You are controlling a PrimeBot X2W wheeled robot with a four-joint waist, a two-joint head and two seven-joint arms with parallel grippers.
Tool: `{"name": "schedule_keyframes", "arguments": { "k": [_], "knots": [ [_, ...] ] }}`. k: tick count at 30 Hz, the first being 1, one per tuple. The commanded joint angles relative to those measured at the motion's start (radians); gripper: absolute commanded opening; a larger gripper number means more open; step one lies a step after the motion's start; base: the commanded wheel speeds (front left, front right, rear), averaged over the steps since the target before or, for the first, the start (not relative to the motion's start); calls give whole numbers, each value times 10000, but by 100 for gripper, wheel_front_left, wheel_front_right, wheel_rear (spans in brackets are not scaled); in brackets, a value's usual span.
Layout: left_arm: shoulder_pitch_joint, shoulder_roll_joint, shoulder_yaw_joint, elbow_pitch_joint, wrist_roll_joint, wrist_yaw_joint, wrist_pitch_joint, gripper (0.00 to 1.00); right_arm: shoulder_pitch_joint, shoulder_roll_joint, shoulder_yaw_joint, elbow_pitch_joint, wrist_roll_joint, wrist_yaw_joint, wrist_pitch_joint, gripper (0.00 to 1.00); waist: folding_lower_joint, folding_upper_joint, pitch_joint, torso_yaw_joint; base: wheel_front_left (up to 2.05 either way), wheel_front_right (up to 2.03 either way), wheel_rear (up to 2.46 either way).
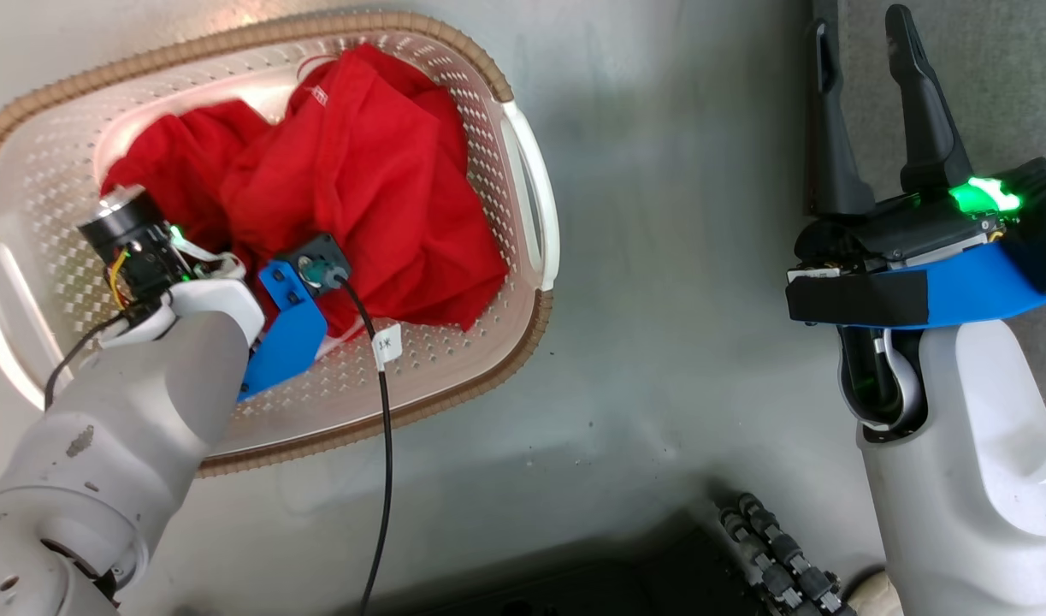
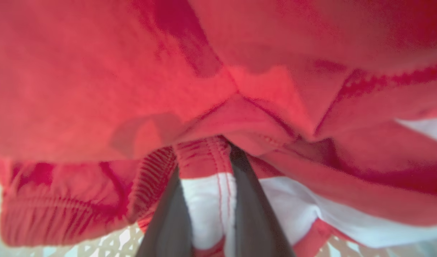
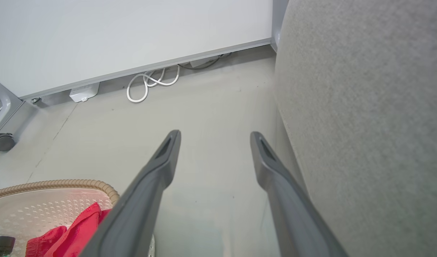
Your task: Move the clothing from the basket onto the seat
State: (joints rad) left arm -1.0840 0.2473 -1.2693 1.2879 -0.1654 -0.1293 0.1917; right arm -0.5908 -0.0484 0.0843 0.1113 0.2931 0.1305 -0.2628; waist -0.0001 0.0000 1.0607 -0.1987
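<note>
The red clothing (image 1: 377,180) lies bunched in the cream perforated basket (image 1: 523,214) on the floor at the left. My left arm reaches down into the basket, its wrist over the near side of the pile. In the left wrist view, my left gripper (image 2: 204,157) is shut on a red-and-white fold of the clothing (image 2: 97,89). My right gripper (image 1: 860,34) hangs open and empty at the right, beside the grey seat (image 1: 1001,68). The right wrist view shows that gripper (image 3: 214,135) above bare floor, with the seat (image 3: 365,107) at its right and the basket (image 3: 54,184) and clothing (image 3: 75,232) at lower left.
A black cable (image 1: 386,445) runs from my left wrist across the basket rim to the floor. My dark base (image 1: 659,582) shows at the bottom. Along the wall lie a coiled white cord (image 3: 147,85) and a small white box (image 3: 84,93), with a caster wheel (image 3: 2,142) further left.
</note>
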Motion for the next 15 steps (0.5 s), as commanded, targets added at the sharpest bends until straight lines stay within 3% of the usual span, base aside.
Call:
{"name": "schedule_keyframes", "arguments": {
  "k": [1,15],
  "knots": [
    [99,-25,-1,9,-48,-16,-91,0,-129,-36,-48,29,-24,4,-31,100,1,0,-141,59,0,0,0],
    [559,-639,161,-43,-548,63,-1281,0,215,-37,-175,391,-395,4,-31,100,1,0,-1678,684,0,0,0]
  ]
}}
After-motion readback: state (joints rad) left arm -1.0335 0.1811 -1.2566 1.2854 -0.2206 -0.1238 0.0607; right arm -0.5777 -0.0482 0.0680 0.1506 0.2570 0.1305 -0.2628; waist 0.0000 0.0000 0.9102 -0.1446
